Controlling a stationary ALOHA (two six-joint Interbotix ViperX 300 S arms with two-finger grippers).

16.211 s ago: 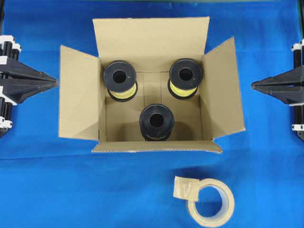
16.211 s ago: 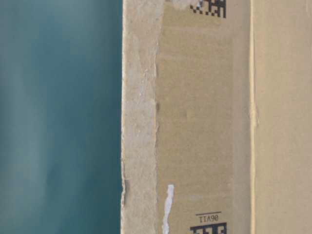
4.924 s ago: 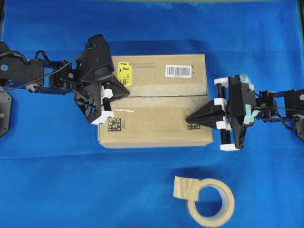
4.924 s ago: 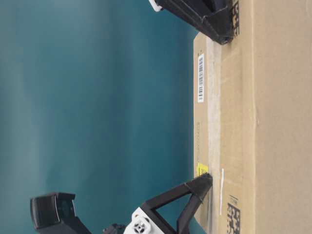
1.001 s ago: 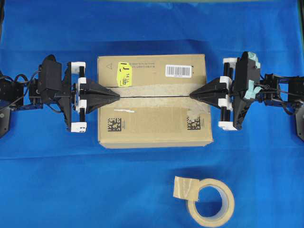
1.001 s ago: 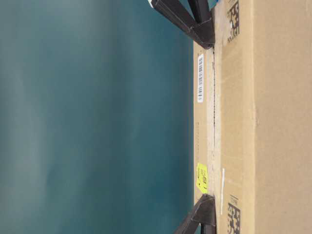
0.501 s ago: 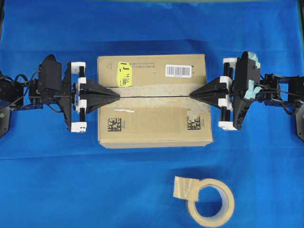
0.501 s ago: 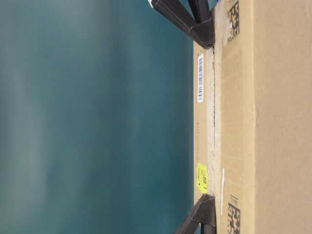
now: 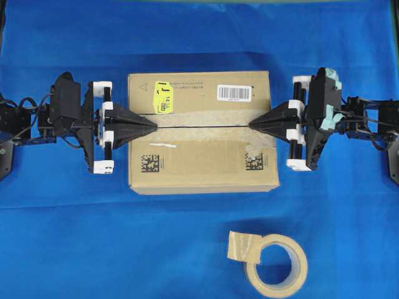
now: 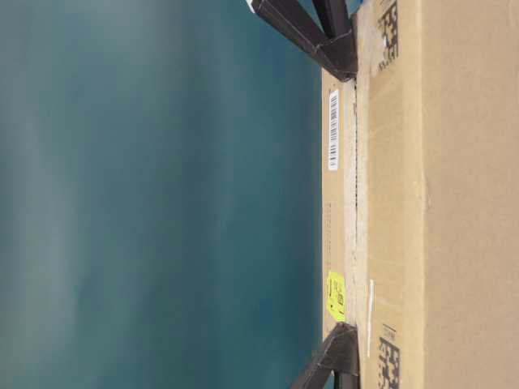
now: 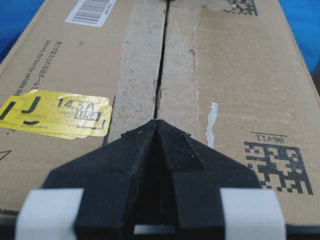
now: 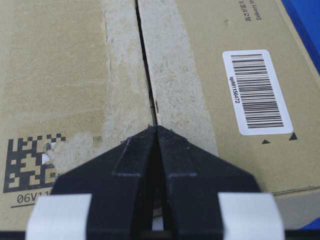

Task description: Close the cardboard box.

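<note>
Two pinched-together jaws, left gripper [image 9: 151,124] and right gripper [image 9: 254,124], at opposite seam ends of the cardboard box [image 9: 201,159].

The cardboard box [image 9: 202,149] sits flat in the middle of the blue-covered table [image 9: 187,243], long side left to right, and it's shut: the two top flaps are down and meet along a thin dark seam [image 9: 202,126] running its length. That seam is flanked by pale, torn strips of old tape. On the far flap there's a yellow sticker [image 9: 163,97] and a white barcode label [image 9: 235,93]; the near flap carries two black QR codes [image 9: 151,163].
</note>
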